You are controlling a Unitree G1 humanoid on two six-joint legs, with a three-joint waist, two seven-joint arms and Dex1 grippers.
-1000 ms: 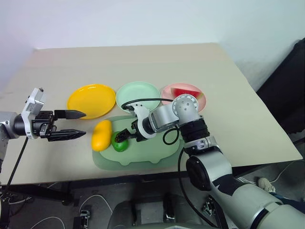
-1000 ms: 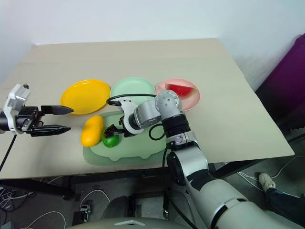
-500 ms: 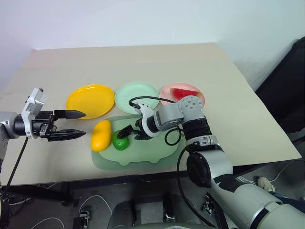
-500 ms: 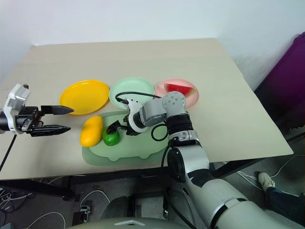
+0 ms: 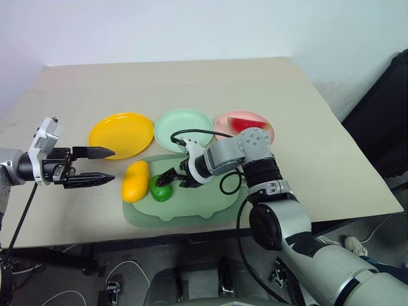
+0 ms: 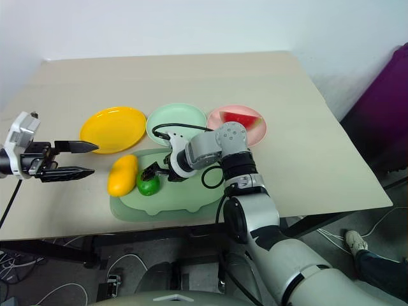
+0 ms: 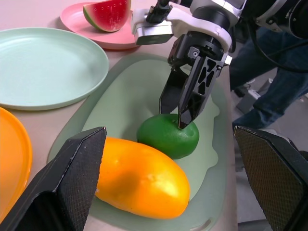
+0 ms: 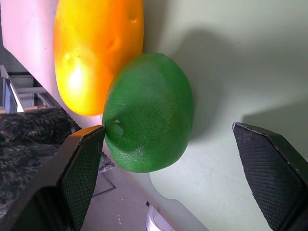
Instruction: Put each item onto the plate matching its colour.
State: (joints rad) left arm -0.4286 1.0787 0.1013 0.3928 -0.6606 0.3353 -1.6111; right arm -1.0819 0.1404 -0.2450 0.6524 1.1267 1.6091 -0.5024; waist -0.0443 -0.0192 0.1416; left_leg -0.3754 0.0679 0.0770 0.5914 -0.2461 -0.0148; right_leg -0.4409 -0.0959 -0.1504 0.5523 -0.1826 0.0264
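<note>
One item, the watermelon wedge (image 5: 245, 123), is placed on the pink plate (image 5: 223, 125), while the mango (image 5: 135, 180) and green fruit (image 5: 160, 191) are left on the mat (image 5: 204, 204), the right hand (image 5: 167, 180) spread wide over the fruit, the left hand (image 5: 95, 166) held apart.

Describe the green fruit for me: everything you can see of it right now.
The green fruit is glossy, egg-shaped and finely pebbled, like moulded plastic, with a small dimple at one end. It lies on its side on the pale green mat, pressed against the yellow mango beside it. The right gripper hangs just over it, fingers open and not closed on it. It is not yet on the mint green plate.
</note>
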